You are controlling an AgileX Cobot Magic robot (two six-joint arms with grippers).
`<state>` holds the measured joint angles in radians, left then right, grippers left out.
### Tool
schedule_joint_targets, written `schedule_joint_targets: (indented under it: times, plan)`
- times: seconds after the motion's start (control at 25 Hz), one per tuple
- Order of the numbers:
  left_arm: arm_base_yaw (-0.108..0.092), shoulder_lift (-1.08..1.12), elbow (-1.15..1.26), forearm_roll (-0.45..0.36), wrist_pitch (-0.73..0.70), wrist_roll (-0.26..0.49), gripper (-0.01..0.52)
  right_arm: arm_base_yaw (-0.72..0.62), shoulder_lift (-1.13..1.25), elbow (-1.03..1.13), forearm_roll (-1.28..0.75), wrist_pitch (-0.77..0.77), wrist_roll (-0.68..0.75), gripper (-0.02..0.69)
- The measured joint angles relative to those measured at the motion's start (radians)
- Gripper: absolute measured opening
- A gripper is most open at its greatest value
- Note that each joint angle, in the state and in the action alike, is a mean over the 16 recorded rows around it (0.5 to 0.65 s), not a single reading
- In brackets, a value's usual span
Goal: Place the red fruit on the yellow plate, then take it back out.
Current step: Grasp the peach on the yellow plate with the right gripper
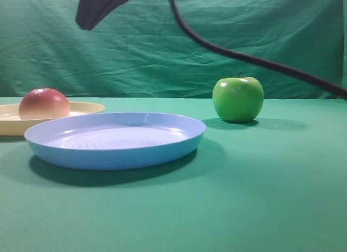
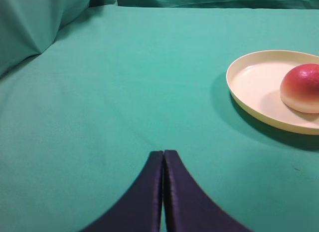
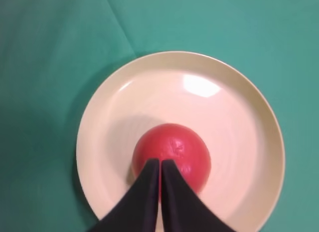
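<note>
We see the red fruit [image 3: 172,154] resting on the yellow plate [image 3: 239,107], slightly off centre. Our right gripper [image 3: 160,164] hangs above it, jaws pressed together, gripping nothing. Our left gripper [image 2: 163,154] is also closed and empty, over bare green cloth [image 2: 124,82]. A blue plate [image 1: 116,139] and green apple [image 1: 238,98] sit nearby.
</note>
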<state>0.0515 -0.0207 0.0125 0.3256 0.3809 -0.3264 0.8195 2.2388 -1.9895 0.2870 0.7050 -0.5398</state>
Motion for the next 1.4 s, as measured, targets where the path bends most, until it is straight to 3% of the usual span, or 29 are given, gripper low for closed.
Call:
schedule_joint_targets:
  times: [0.36, 0.48, 0.6, 0.84, 1.12, 1.4]
  plan:
    - [0.000, 0.000, 0.000, 0.000, 0.000, 0.000, 0.000, 0.013, 0.099, -0.035, 0.002, -0.083, -0.011, 0.564]
    - [0.000, 0.000, 0.000, 0.000, 0.000, 0.000, 0.000, 0.013, 0.125, -0.035, 0.007, -0.109, -0.011, 0.630]
    - [0.000, 0.000, 0.000, 0.000, 0.000, 0.000, 0.000, 0.013, 0.151, -0.035, 0.013, -0.130, -0.011, 0.644]
    - [0.000, 0.000, 0.000, 0.000, 0.000, 0.000, 0.000, 0.012, 0.190, -0.036, 0.028, -0.160, -0.010, 0.585]
    - [0.000, 0.000, 0.000, 0.000, 0.000, 0.000, 0.000, 0.007, 0.202, -0.040, 0.028, -0.136, -0.004, 0.408]
    - [0.000, 0.000, 0.000, 0.000, 0.000, 0.000, 0.000, -0.019, 0.117, -0.045, -0.049, -0.013, 0.068, 0.241]
